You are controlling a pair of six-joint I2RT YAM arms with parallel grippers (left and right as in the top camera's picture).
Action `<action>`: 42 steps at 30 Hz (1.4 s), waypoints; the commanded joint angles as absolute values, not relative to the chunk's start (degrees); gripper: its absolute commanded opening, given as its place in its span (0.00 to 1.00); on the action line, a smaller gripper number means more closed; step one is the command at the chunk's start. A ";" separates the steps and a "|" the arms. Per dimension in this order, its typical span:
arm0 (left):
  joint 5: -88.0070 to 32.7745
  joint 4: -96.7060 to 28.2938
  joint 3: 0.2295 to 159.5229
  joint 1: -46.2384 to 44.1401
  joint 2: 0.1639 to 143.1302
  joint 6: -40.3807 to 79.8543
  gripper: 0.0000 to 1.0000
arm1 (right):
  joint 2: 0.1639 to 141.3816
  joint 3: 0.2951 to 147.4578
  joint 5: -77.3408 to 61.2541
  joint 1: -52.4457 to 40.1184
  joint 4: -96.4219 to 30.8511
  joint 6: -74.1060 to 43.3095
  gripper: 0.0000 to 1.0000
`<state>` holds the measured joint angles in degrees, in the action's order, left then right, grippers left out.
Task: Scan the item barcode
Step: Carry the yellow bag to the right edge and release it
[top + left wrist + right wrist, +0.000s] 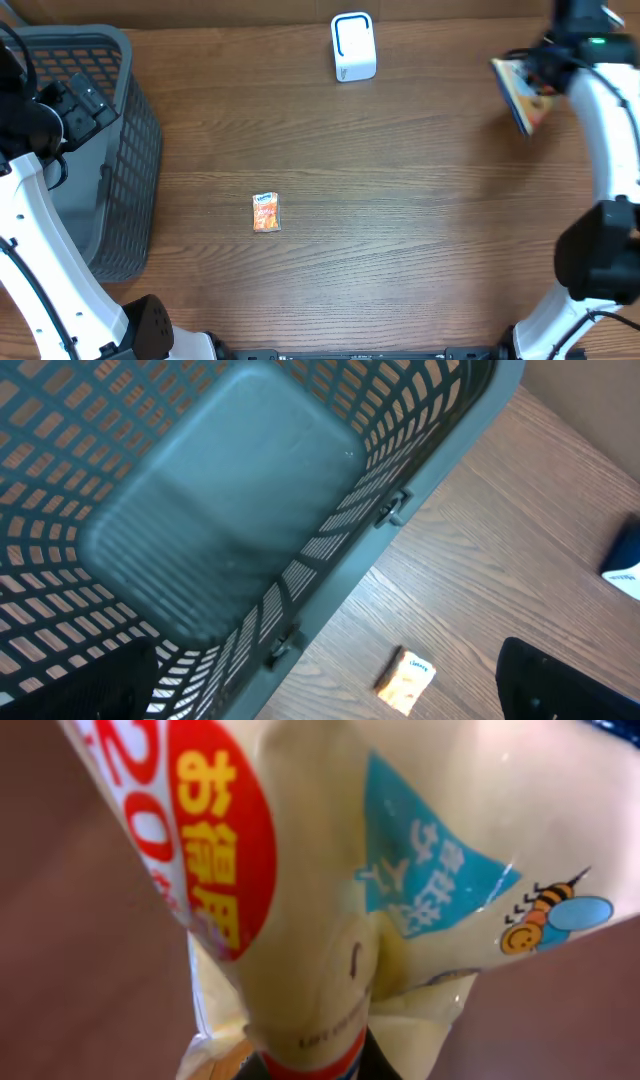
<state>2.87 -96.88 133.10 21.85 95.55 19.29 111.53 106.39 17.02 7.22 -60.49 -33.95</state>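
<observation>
We are noting the yellow pouch (520, 97) sitting clamped in the right gripper (543, 72), whose jaws are pinching together on it, above the far right corner of the worktop (420, 220). Up close the pouch is showing a red disc with yellow characters, a light blue patch and a small bee drawing. The white scanner (353, 46) is standing at the far edge near the middle, well apart from the pouch. A small orange packet (266, 212) is lying flat left of centre. The grey basket (130, 150) is sitting at the left edge; the left gripper (70, 100) is hovering over it, jaws spread wide, holding nothing.
</observation>
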 commanded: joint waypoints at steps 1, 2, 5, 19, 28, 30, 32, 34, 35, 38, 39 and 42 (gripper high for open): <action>3.40 -96.79 132.99 21.74 95.57 18.61 1.00 | 112.09 104.86 17.10 9.50 -69.36 -48.69 0.04; 3.40 -96.79 132.99 21.74 95.57 18.61 1.00 | 112.09 102.96 17.08 11.16 -71.79 -50.63 0.04; 3.40 -96.79 132.99 21.74 95.57 18.61 1.00 | 112.09 98.13 17.12 13.54 -72.49 -55.42 0.04; 3.40 -96.79 132.99 21.74 95.57 18.61 1.00 | 112.12 86.63 0.36 35.53 -58.06 -69.21 0.10; 3.40 -96.79 132.99 21.74 95.57 18.61 1.00 | 111.22 89.32 -15.57 37.56 -55.07 -43.64 0.68; 3.40 -96.79 132.99 21.74 95.57 18.61 1.00 | 110.00 89.86 -22.11 36.93 -54.94 -37.28 0.69; 3.40 -96.79 132.99 21.74 95.57 18.61 1.00 | 108.99 89.86 -27.99 35.83 -56.64 -29.78 0.69; 3.40 -96.79 132.99 21.74 95.57 18.61 1.00 | 108.95 89.84 -27.31 34.11 -62.67 -27.57 0.22; 3.40 -96.79 132.99 21.74 95.57 18.61 1.00 | 109.03 89.73 -25.15 33.23 -65.23 -27.66 0.04; 3.40 -96.79 132.99 21.74 95.57 18.61 1.00 | 109.03 89.36 -16.10 30.22 -70.50 -30.81 0.04; 3.40 -96.79 132.99 21.74 95.57 18.61 1.00 | 109.03 89.34 -13.45 29.63 -71.99 -32.69 0.04; 3.40 -96.79 132.99 21.74 95.57 18.61 1.00 | 109.03 89.32 0.56 28.32 -79.57 -47.83 0.04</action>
